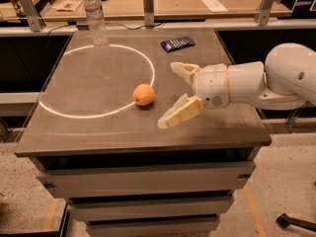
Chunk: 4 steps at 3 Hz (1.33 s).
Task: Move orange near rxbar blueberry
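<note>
The orange [143,94] sits on the grey table top [98,127], on the right edge of a white ring drawn on it. The rxbar blueberry [177,44], a flat navy-blue bar, lies at the table's back, right of centre. My gripper [168,93] reaches in from the right on a white arm, just right of the orange and not touching it. Its two tan fingers are spread wide open and hold nothing. One fingertip [178,66] is behind the orange's level, the other [168,120] in front.
A clear plastic water bottle [95,17] stands at the back left of the table. A wooden bench with papers and metal posts [148,4] runs behind. The table's front edge drops to shelves below.
</note>
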Tool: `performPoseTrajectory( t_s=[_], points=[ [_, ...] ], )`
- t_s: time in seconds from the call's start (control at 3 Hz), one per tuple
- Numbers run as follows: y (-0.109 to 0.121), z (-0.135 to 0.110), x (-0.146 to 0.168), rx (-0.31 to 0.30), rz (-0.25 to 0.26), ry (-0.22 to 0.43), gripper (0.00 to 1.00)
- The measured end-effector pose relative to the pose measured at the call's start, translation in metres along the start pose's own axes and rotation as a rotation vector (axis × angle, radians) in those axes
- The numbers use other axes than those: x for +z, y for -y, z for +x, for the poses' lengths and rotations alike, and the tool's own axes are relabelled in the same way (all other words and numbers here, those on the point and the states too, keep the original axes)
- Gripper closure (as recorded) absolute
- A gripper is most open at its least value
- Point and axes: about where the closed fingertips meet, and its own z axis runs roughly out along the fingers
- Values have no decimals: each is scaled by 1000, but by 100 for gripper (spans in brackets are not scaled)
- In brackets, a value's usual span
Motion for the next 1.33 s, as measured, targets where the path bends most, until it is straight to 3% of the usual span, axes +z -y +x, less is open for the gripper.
performPoseTrajectory(
  t_s=[0.33,0.67,1.33],
  points=[
    [9,11,15,22,36,-36,0],
    [20,22,26,75,48,-27,0],
    [34,23,48,97,8,-28,0]
  ],
)
